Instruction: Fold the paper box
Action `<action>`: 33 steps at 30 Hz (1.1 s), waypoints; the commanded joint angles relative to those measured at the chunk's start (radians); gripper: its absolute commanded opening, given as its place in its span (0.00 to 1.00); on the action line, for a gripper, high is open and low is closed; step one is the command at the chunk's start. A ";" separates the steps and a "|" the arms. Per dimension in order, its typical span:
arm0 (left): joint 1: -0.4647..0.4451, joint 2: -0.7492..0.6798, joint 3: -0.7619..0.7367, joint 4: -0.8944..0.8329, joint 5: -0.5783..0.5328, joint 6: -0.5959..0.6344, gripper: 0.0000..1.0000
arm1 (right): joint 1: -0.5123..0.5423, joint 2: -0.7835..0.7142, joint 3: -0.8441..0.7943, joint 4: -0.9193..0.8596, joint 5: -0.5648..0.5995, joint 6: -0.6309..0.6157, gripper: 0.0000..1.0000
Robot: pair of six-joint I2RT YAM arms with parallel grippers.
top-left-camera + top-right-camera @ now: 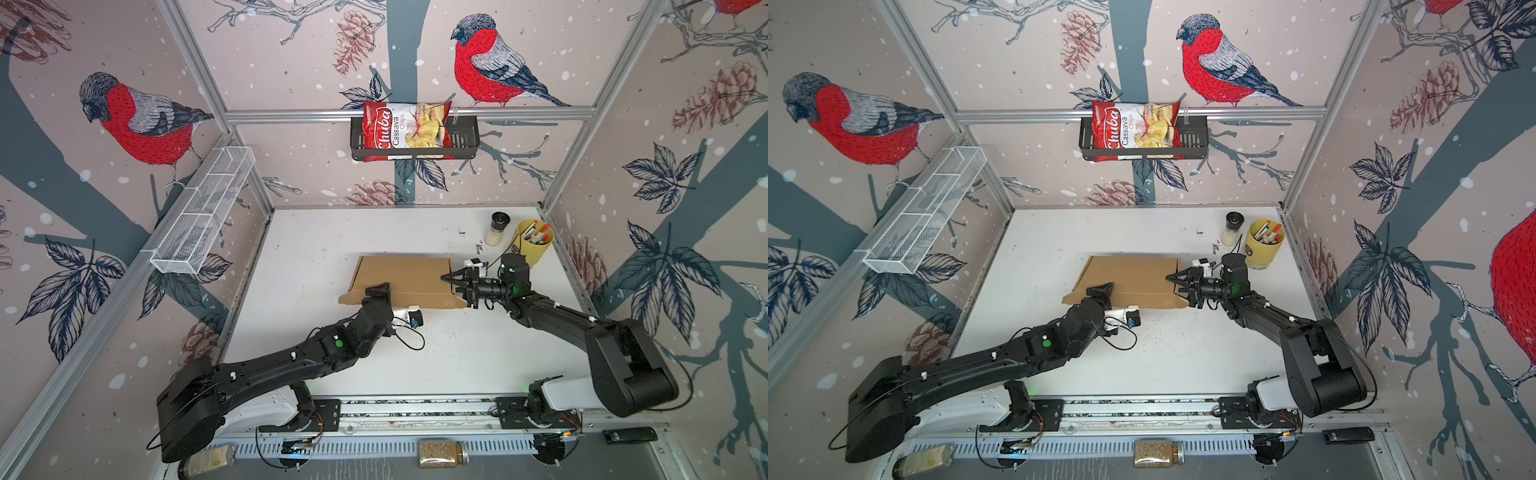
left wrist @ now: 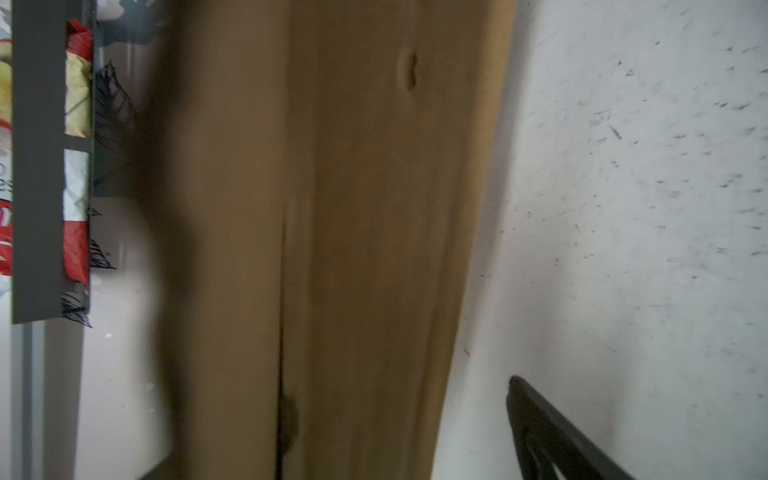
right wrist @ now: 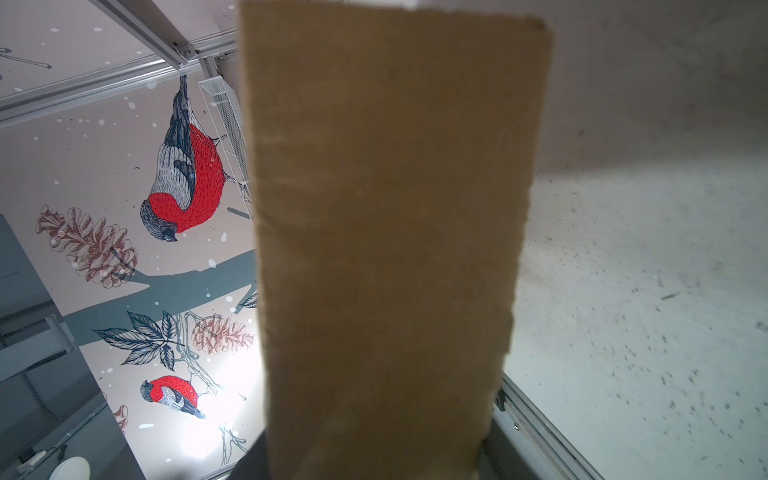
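Right jaws look clamped on the right flap of the paper box (image 1: 405, 274), left jaws open over its near-left edge. The right gripper seems to pin it, so I'd guess it keeps the box steady while the left folds.

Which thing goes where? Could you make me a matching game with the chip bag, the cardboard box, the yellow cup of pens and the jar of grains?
Things:
1. chip bag
2. cardboard box
3. yellow cup
4. grain jar

Places:
A. middle of the table
B. in the black basket on the back wall
C. lying on its side, off the table, at the front
D. back right corner of the table

Pairs: 1-B, 2-A, 3-D, 4-C
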 commanded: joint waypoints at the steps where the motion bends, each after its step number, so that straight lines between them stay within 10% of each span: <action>1: 0.001 0.007 0.000 0.106 -0.031 0.068 0.87 | 0.006 -0.010 0.000 0.032 -0.042 0.011 0.40; 33: 0.008 0.028 0.093 -0.094 -0.014 -0.026 0.48 | 0.010 -0.011 0.016 -0.044 -0.040 -0.081 0.68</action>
